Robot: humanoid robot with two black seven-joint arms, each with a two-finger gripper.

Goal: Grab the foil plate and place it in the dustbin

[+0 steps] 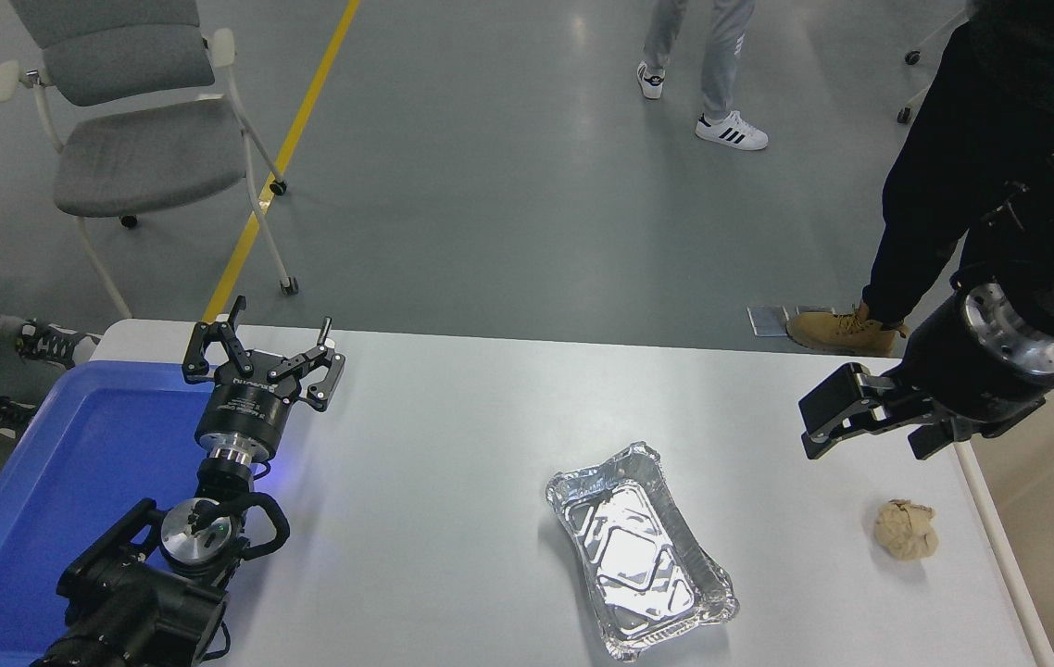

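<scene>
On the white desk (453, 435), the shiny rectangular foil plate (640, 550) lies untouched; my right gripper (846, 424) hovers beyond it, jaws spread, empty, near the cream white-rimmed dustbin (1046, 500) awaiting it.

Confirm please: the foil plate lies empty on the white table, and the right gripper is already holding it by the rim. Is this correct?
Not quite. The head view shows the right gripper holding nothing, up in the air, apart from the foil plate. The plate does lie empty on the white table.

Left gripper (260, 349) parked lower left, jaws spread; right gripper (823, 417) reaches in from right edge.
</scene>
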